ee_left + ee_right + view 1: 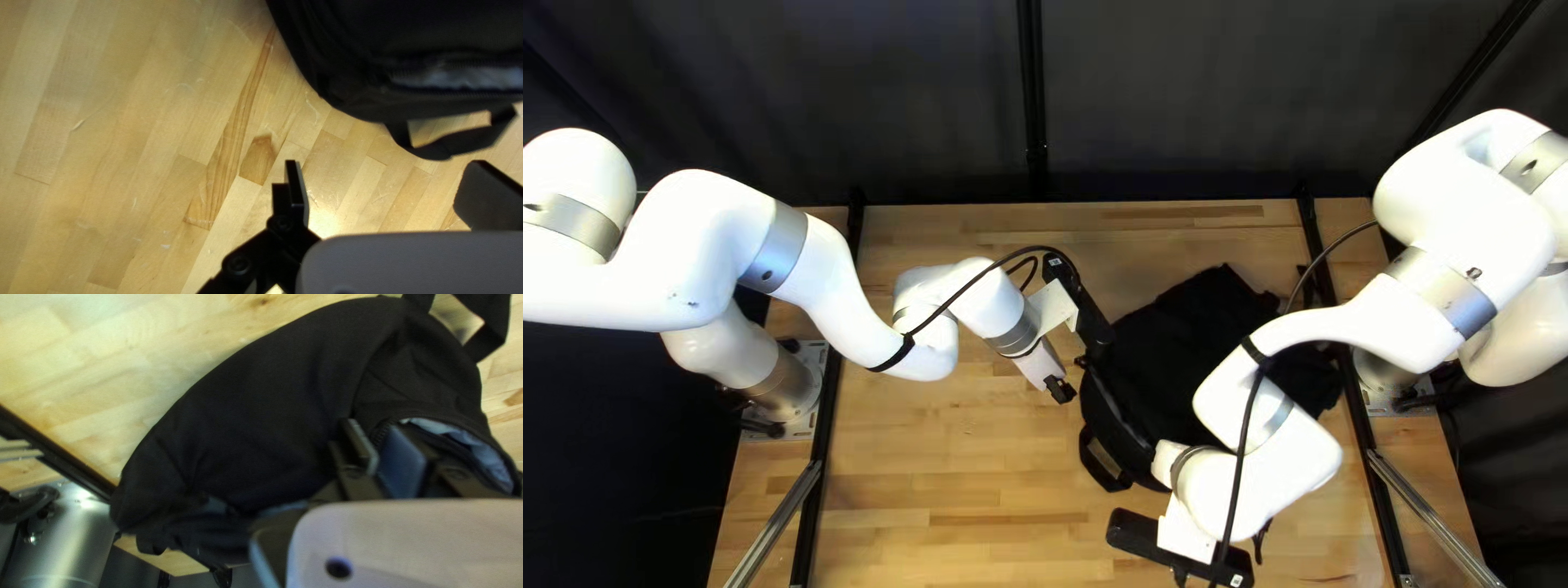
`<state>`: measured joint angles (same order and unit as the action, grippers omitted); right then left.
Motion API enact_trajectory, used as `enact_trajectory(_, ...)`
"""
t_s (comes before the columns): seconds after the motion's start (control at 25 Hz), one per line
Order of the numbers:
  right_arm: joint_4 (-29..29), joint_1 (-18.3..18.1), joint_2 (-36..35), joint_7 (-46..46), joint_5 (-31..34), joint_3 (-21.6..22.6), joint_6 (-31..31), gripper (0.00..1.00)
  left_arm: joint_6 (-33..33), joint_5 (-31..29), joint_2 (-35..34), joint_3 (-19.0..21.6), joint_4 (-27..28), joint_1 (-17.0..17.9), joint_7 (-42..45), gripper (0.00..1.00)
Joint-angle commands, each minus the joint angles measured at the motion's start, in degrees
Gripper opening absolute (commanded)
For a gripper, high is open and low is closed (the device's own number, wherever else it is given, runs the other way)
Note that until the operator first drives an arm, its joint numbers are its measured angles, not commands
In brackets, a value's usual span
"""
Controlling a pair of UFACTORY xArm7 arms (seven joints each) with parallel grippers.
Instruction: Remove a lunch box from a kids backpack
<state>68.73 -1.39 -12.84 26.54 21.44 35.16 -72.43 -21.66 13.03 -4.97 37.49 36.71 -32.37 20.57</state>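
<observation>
1. Backpack: your right hand is opening at its zipped rim, the fingers still nearly together by a thin fold of black cloth.
2. Right beside that hand, the curved opening shows you toothed zip edges and smooth, slightly creased pale blue-grey material; you cannot tell if that is the lunch box.
3. Your strap loop, flat black webbing, sticks out from the bag's end over the bench, striped, glossy wood.
4. Your left hand is wide open and empty, near the backpack's side.
5. Farther off, the bag's rounded body slumps into soft, matt black folds.
6. Behind the bench hangs your dark curtain.
</observation>
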Motion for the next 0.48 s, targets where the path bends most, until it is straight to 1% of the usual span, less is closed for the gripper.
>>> enact_trajectory(0.04,-0.9,1.5,2.2,-10.6,2.8,-0.6,0.5,1.0,-2.2,4.8,-6.2,-1.2,-3.6,2.6,-2.4,1.0)
enact_trajectory(0.12,-0.7,2.9,0.7,-18.0,5.9,-1.3,0.6,1.0,-5.1,6.4,-10.0,-2.0,-4.7,3.9,-2.8,1.0)
enact_trajectory(0.24,-1.3,4.0,-0.3,-25.3,9.0,-2.1,0.8,1.0,-10.6,7.9,-15.6,-3.4,-5.7,5.7,-3.2,1.0)
enact_trajectory(0.36,-3.5,5.1,-0.6,-34.8,13.2,-3.3,2.3,1.0,-18.6,8.6,-23.9,-5.6,-7.2,7.8,-3.6,1.0)
enact_trajectory(0.44,-4.0,5.9,-1.0,-39.1,15.1,-3.8,2.5,1.0,-22.0,8.5,-27.4,-6.5,-7.9,8.5,-3.6,1.0)
enact_trajectory(0.48,-4.4,6.4,-1.4,-42.3,16.8,-4.2,2.6,1.0,-24.7,8.4,-30.4,-7.2,-8.4,9.0,-3.5,1.0)
